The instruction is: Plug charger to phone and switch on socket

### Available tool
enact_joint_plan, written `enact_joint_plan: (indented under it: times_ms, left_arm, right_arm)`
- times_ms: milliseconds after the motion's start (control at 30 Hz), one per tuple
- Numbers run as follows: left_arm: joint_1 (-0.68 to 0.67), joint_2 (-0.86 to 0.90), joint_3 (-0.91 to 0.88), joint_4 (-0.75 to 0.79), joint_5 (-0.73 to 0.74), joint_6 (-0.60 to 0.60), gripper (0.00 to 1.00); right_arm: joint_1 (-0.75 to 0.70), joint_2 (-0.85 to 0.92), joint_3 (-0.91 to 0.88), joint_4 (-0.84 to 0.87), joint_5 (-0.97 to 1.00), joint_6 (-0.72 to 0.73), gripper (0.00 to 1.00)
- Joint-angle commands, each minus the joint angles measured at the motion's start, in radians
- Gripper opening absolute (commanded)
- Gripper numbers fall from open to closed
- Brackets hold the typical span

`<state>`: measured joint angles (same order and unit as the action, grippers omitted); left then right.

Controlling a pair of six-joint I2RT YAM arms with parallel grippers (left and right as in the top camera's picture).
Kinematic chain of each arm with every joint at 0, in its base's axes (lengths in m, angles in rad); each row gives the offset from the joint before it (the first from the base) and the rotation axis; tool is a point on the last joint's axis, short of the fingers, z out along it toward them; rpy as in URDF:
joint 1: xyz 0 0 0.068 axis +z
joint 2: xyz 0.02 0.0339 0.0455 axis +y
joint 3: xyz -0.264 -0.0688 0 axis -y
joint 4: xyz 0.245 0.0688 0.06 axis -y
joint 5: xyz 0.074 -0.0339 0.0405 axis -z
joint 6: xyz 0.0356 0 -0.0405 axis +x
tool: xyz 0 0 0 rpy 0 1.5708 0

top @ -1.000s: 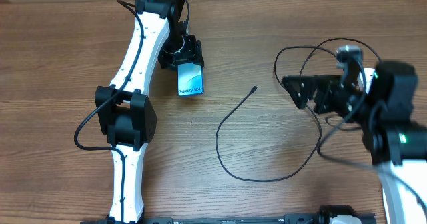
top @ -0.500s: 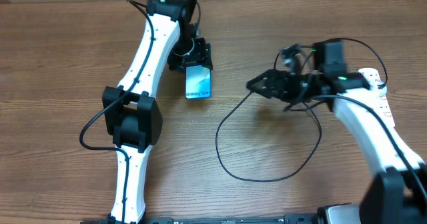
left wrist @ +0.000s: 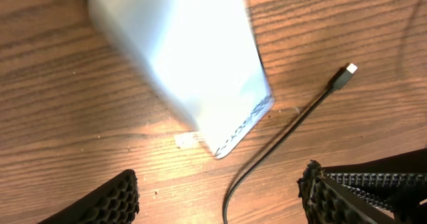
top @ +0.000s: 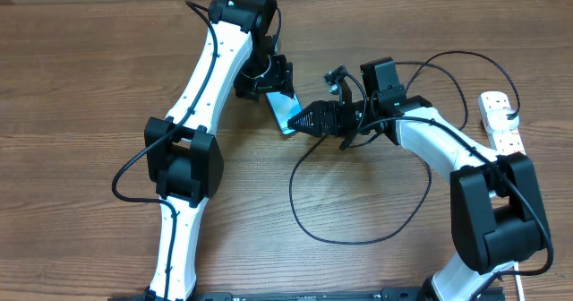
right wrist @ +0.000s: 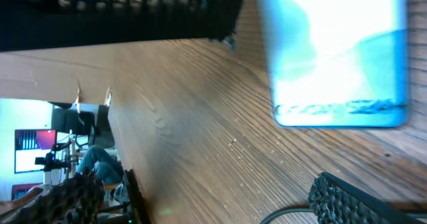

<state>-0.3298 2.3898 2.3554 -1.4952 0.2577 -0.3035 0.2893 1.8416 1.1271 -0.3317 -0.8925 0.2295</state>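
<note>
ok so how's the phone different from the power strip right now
The phone has a bright blue screen; the strip is white. The phone lies near the middle of the scene; the strip sits at the far right. The charger tip lies just beside the phone, well away from the strip. Both are rectangular.
</note>
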Motion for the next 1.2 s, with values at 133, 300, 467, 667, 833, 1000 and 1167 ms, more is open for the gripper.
enact_joint_plan:
  times_ms: [133, 300, 467, 667, 833, 1000, 1167]
  left_arm:
    - [-0.005, -0.045, 0.02, 0.028, -0.056, 0.007, 0.75]
    - [-0.007, -0.039, 0.014, 0.05, -0.065, -0.086, 0.76]
    - [-0.024, -0.039, -0.018, 0.103, -0.087, -0.228, 0.78]
    - [-0.068, -0.039, -0.1, 0.215, -0.135, -0.399, 0.8]
    - [-0.114, -0.039, -0.19, 0.316, -0.174, -0.446, 0.79]
    - [-0.153, -0.039, -0.253, 0.349, -0.313, -0.525, 0.88]
    - [-0.171, -0.039, -0.295, 0.384, -0.354, -0.536, 0.92]
  right_arm:
    - [0.0, 0.002, 0.018, -0.038, 0.151, 0.003, 1.0]
    - [0.0, 0.002, 0.018, -0.079, 0.264, 0.004, 1.0]
    - [-0.01, 0.002, 0.018, -0.125, 0.523, 0.127, 1.0]
    - [-0.016, 0.002, 0.018, -0.151, 0.63, 0.145, 1.0]
    - [-0.016, 0.002, 0.013, -0.16, 0.656, 0.145, 1.0]
    - [-0.016, 0.002, 0.011, -0.161, 0.657, 0.145, 1.0]
    - [-0.016, 0.002, 0.011, -0.161, 0.657, 0.145, 1.0]
